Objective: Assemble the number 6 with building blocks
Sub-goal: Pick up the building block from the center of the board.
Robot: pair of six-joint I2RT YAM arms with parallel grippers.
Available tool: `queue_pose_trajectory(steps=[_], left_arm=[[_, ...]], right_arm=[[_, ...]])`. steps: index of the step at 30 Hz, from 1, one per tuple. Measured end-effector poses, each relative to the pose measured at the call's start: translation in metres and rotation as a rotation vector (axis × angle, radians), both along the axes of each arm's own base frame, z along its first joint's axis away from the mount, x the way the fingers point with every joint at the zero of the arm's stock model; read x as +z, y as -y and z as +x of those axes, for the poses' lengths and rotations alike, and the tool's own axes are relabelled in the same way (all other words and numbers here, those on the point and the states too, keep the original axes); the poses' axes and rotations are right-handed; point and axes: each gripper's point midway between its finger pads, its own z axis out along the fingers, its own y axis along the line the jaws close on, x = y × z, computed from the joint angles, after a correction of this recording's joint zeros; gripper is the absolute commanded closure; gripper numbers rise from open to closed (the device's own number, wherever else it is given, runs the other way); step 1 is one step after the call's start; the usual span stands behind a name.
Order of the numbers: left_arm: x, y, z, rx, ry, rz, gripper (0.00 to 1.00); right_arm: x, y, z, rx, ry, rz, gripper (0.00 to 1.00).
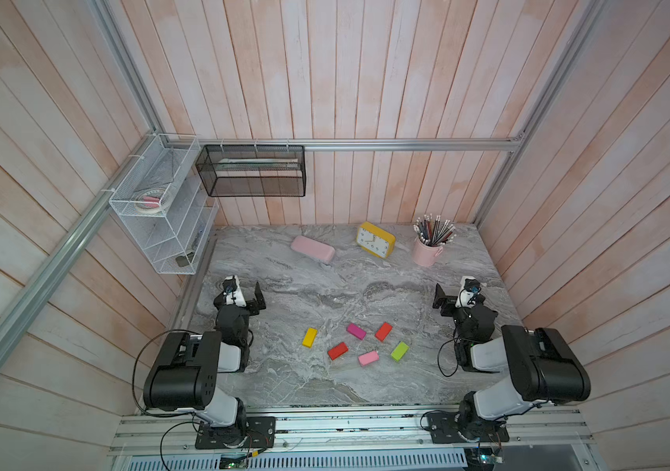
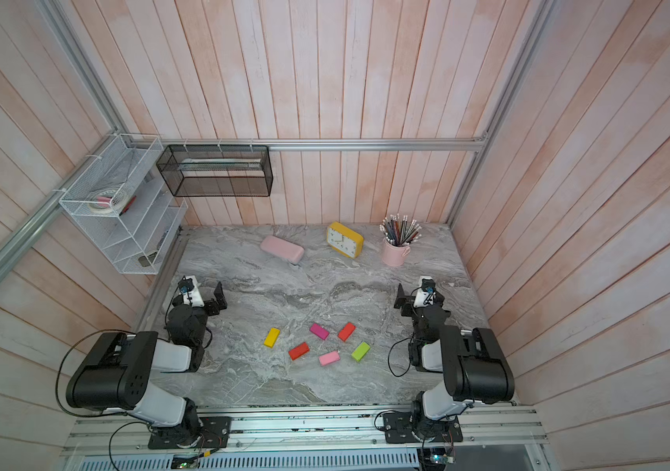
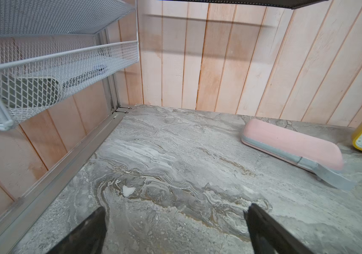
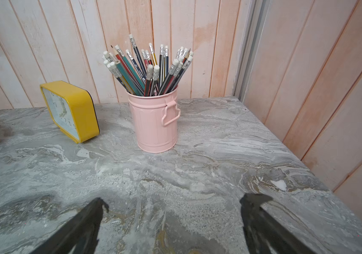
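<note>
No part of the 6 is built yet. I count six blocks lying loose and apart on the table [image 1: 284, 379] between my arms: two red, a near red block [image 1: 338, 350] and a far red block [image 1: 383, 331], plus one magenta block [image 1: 356, 331], one pink block [image 1: 368, 358], one yellow block [image 1: 309, 337] and one green block [image 1: 400, 351]. My left gripper [image 3: 175, 211] and right gripper [image 4: 173, 204] both gape wide, empty, well apart from them.

Whitewashed pink plank walls [image 1: 366, 81], grey marble-patterned tabletop [image 1: 325, 293], aluminium rail [image 1: 406, 144], white wire rack [image 1: 170, 240], black mesh basket [image 1: 252, 184] hanging from the rail.
</note>
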Motion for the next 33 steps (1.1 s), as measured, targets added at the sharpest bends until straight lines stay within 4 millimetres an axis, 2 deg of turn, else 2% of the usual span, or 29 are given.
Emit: queue_pose_trajectory(steps=[21, 24, 26, 27, 29, 33], left_arm=[[0.002, 0.001, 0.001, 0.004, 0.006, 0.003, 0.00], [0.006, 0.009, 0.002, -0.011, -0.013, 0.025, 0.00], [0.022, 0.022, 0.005, -0.044, -0.013, 0.039, 0.00], [0.035, 0.028, 0.008, -0.061, -0.001, 0.039, 0.00], [0.069, 0.043, 0.014, -0.110, 0.024, 0.025, 0.00], [0.139, 0.066, 0.016, -0.198, 0.059, -0.058, 0.00]], right_arm=[[0.000, 0.002, 0.000, -0.022, -0.001, -0.003, 0.02], [0.002, 0.003, 0.004, -0.048, -0.016, -0.010, 0.02], [0.018, 0.000, 0.010, -0.051, -0.008, -0.019, 0.02], [0.031, -0.003, 0.014, -0.048, 0.006, -0.019, 0.02], [0.066, -0.011, 0.020, -0.039, 0.039, 0.007, 0.02], [0.149, -0.022, 0.036, -0.006, 0.044, 0.115, 0.02]])
